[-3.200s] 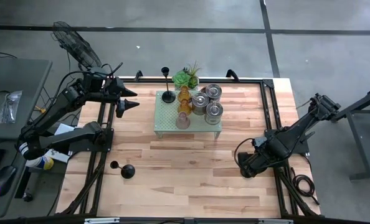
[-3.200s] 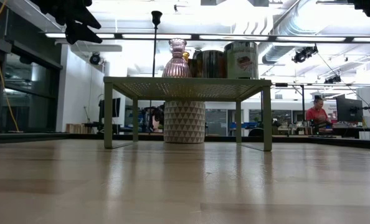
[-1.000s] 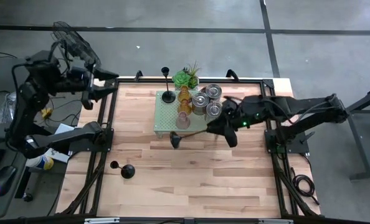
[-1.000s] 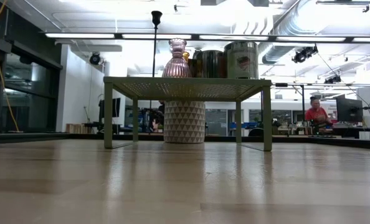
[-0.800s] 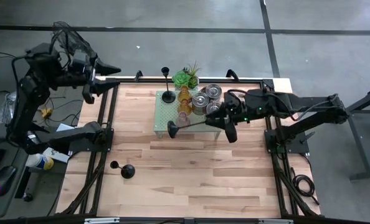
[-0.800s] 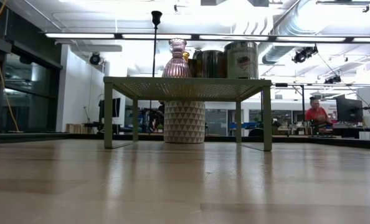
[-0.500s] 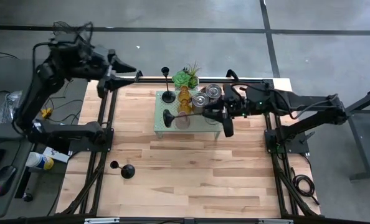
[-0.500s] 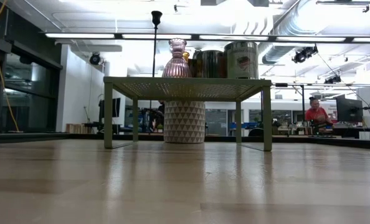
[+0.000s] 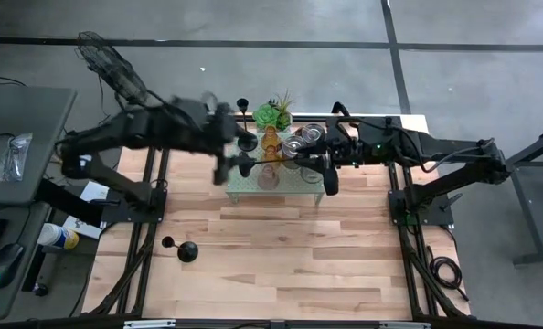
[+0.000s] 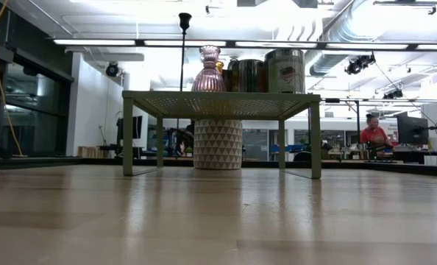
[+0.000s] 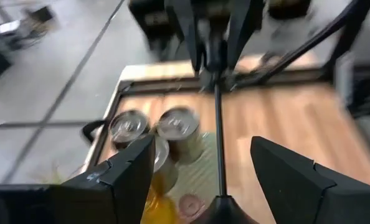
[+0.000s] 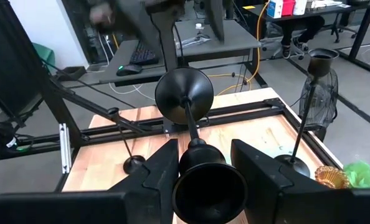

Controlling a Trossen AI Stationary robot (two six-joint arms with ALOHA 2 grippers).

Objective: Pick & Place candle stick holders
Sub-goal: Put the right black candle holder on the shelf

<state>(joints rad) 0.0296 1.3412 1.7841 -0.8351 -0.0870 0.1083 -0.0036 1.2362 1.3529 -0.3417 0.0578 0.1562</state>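
A black candle stick holder [image 12: 191,118] is clamped by its cup end in the right gripper [image 12: 203,163], level above the pale green stand [image 9: 253,183]. The left gripper [image 11: 203,180], jaws apart, has been swung in around its base; a handover seems likely.

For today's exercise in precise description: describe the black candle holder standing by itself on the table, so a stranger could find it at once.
Start at the wooden table, then leave the pale green stand crowded with holders and look toward the table's near left corner. There the black candle holder stands upright on bare wood, alone. The other black holders either stand upright on the stand or are gripped in the right hand.
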